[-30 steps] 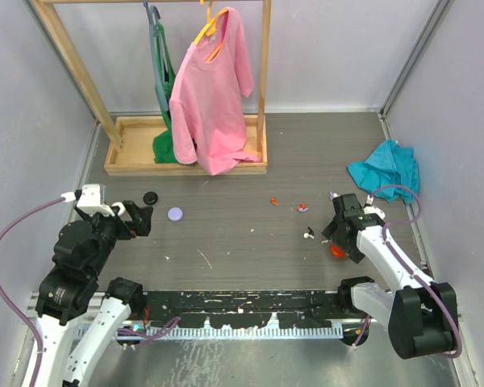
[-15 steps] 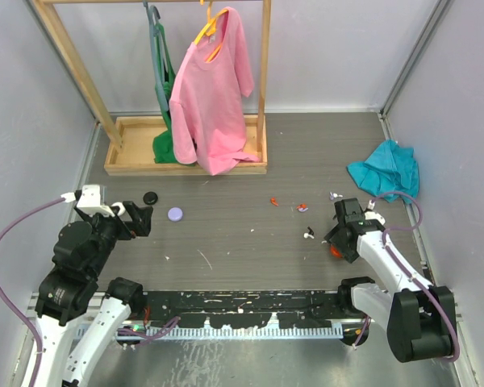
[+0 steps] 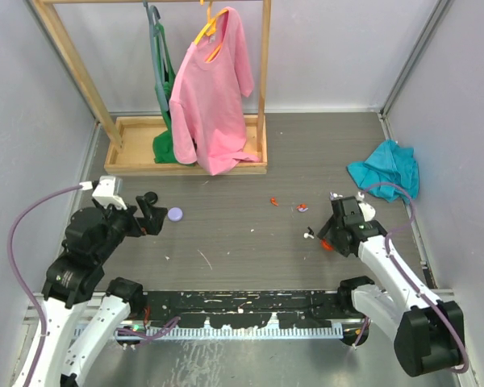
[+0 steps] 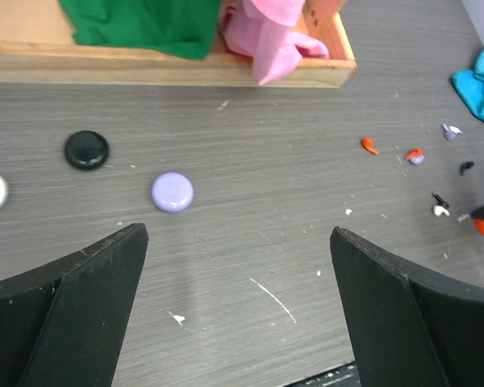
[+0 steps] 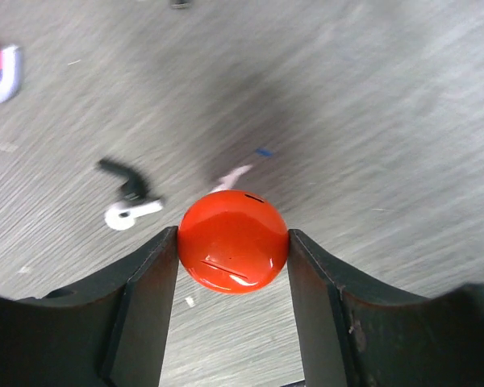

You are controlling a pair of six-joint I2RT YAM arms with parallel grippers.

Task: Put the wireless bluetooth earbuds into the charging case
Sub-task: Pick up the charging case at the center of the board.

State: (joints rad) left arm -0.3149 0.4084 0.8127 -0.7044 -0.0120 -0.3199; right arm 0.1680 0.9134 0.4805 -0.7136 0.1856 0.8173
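Item: right gripper (image 5: pixel 232 244), clamped on 1 glossy red round plastic case (image 5: pixel 233 266). 1 tiny white plastic earbud (image 5: pixel 131 213) and 1 tiny black plastic earbud (image 5: pixel 123 176) lay just left of it, outside the case; left gripper (image 4: pixel 238 238), spread wide, sat well apart.

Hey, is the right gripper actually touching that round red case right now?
Touching. In the right wrist view both fingers of the right gripper press against the sides of the round red case, no gap visible.

Grey table (image 3: pixel 226 234) carries scattered earbuds (image 3: pixel 273 201), a lilac case (image 3: pixel 175 214), a black case (image 4: pixel 86 149), teal cloth (image 3: pixel 385 169).
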